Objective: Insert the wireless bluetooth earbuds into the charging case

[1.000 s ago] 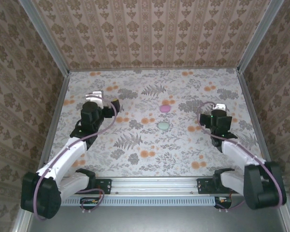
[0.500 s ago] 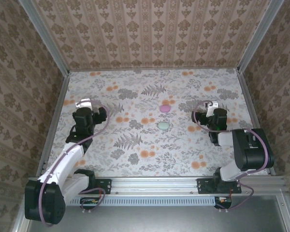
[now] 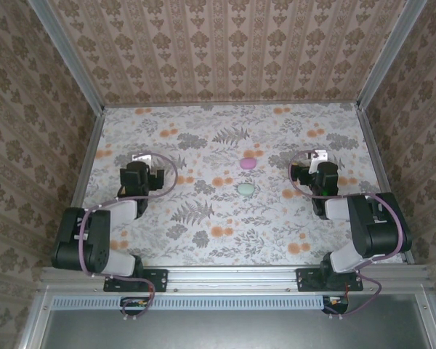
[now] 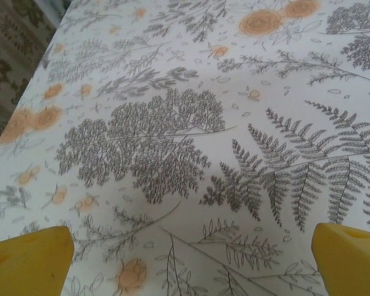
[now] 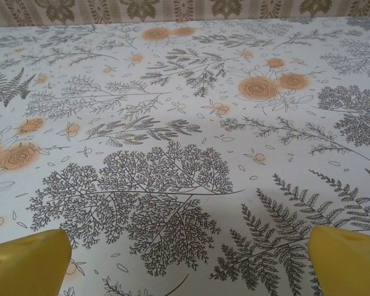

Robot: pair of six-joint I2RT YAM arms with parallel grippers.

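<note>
Top external: pink case (image 3: 248, 163) and pale green case (image 3: 245, 190) lie between left gripper (image 4: 190, 262) and right gripper (image 5: 188, 259), well apart from both. Both jaws spread wide, holding nothing. We find the earbuds too small to tell. We'd steady one case, pinching across its short side. Long axes run gripper to gripper; hinge side unclear.

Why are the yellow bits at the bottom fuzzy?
Left wrist view: the yellow jaws are too close to the lens, so they look soft; the flowered table is sharp. Right wrist view: the same. Top view: even light, no glare.
</note>
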